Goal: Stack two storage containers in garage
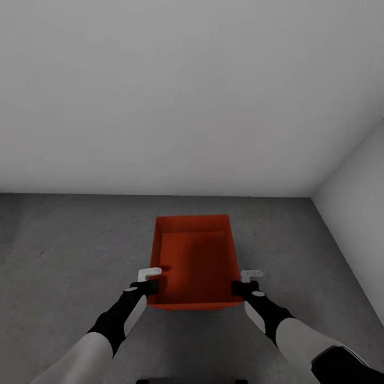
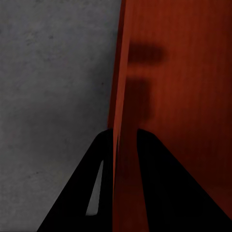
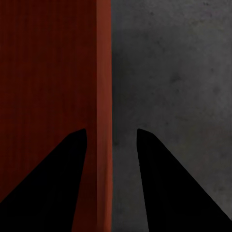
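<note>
The red-orange storage container (image 1: 194,261) hangs between my arms over the dark mottled concrete floor (image 1: 64,250), near the corner of plain grey-white walls (image 1: 186,96); I judge this is the garage. My left gripper (image 2: 126,137) straddles its left wall, one finger either side. My right gripper (image 3: 111,137) straddles the right wall with a visible gap, so I cannot tell whether it is gripping. This bin has arrived but whether it rests down is unclear; the stacking is left. The plastic is smooth, thin-walled, rectangular, open-topped and empty.
</note>
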